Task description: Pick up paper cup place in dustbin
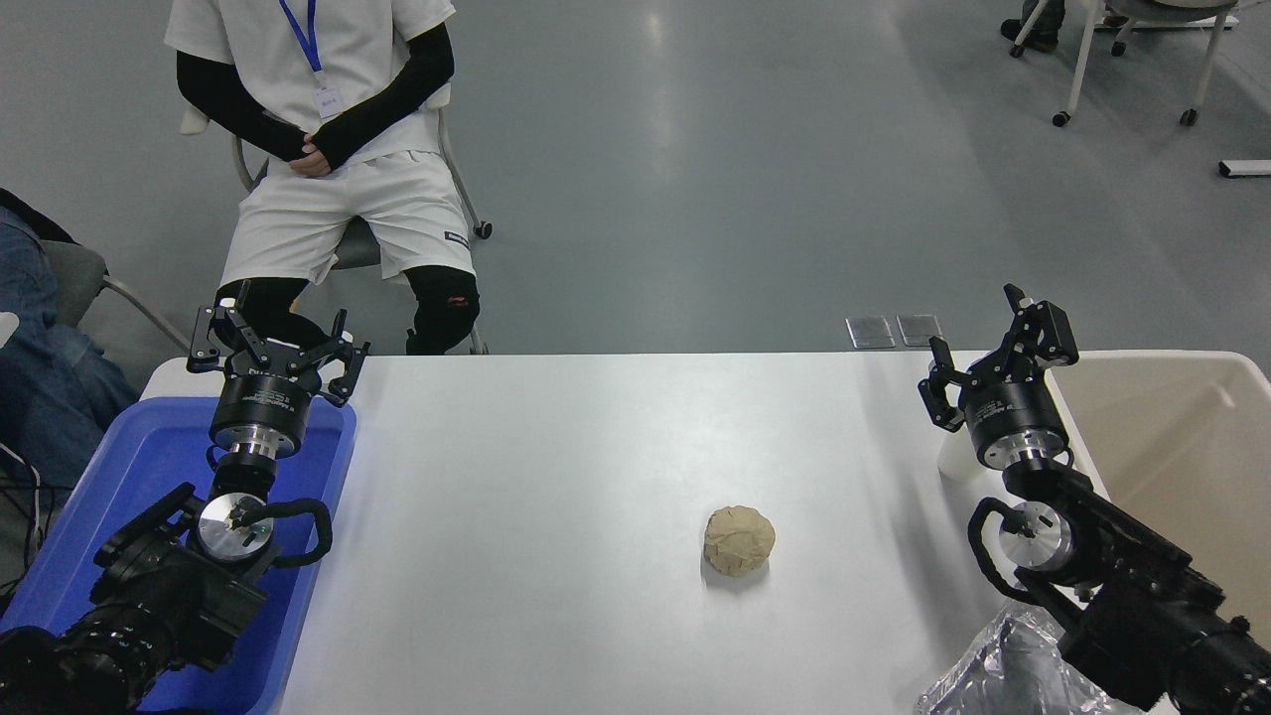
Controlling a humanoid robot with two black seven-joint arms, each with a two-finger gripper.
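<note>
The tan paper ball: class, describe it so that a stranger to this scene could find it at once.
Start at the white table, between the blue tray and the beige dustbin. Right of centre lies the paper ball, alone. It is the only tan, wrinkled, round lump there.

- big open stretch of white table (596,447) in the middle, nothing blocking me there except the tan paper ball (739,539)
- blue tray (149,467) fills the left edge, my left arm's over it
- dustbin (1172,437) walls off the right, foil piece (993,675) clutters my near-right corner
</note>
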